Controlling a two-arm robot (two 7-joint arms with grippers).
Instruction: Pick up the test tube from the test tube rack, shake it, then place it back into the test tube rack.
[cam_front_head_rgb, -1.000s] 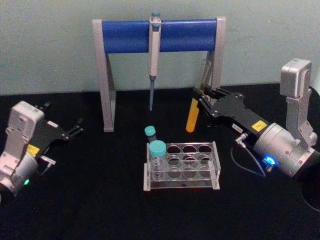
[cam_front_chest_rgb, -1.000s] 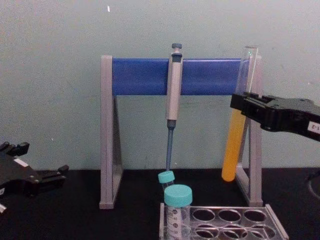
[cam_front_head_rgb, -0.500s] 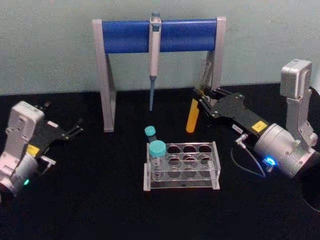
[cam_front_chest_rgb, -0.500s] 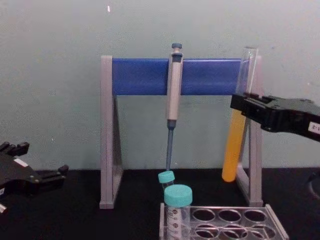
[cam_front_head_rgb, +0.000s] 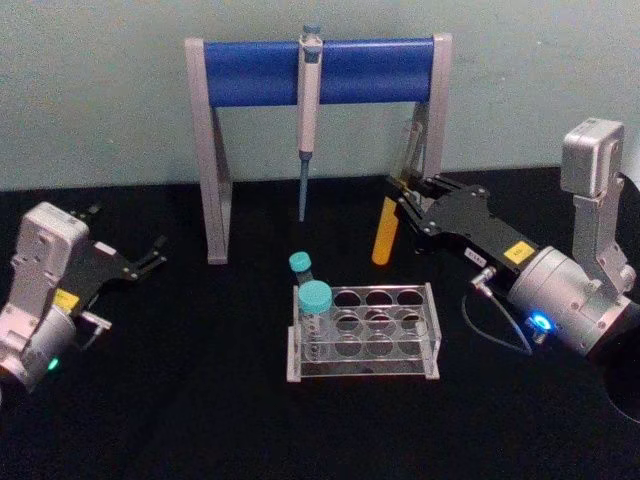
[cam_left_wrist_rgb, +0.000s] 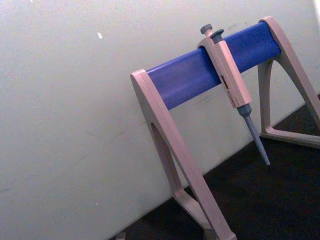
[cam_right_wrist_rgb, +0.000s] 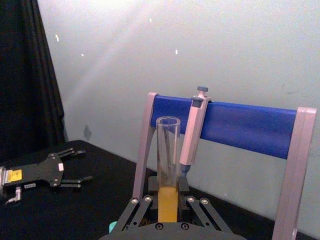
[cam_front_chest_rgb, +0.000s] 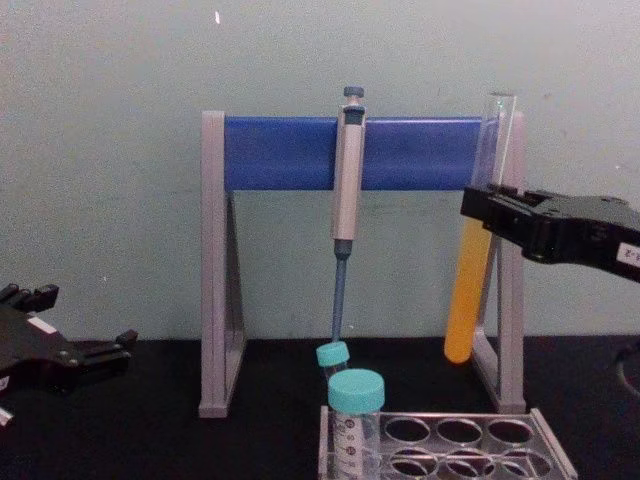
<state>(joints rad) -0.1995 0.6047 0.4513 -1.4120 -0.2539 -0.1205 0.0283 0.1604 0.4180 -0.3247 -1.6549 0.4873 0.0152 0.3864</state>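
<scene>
Hardly anything has shifted in half a second: the test tube (cam_front_head_rgb: 385, 235) leans a shade more in the right tool (cam_front_head_rgb: 393, 196), which stays clamped around its middle, orange liquid hanging below. Lifting is done, and the shake looks underway or ending. What remains is lowering it into the test tube rack (cam_front_head_rgb: 433, 335), below and inward of that tool. The left tool (cam_front_head_rgb: 152, 258) rests spread open, far off.

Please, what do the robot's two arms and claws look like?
Both arms end in silver-grey wrist housings with flat black claws. The left claw has a yellow label and a green light on its wrist; the right claw has a yellow label, a blue light and a thin grey cable.
</scene>
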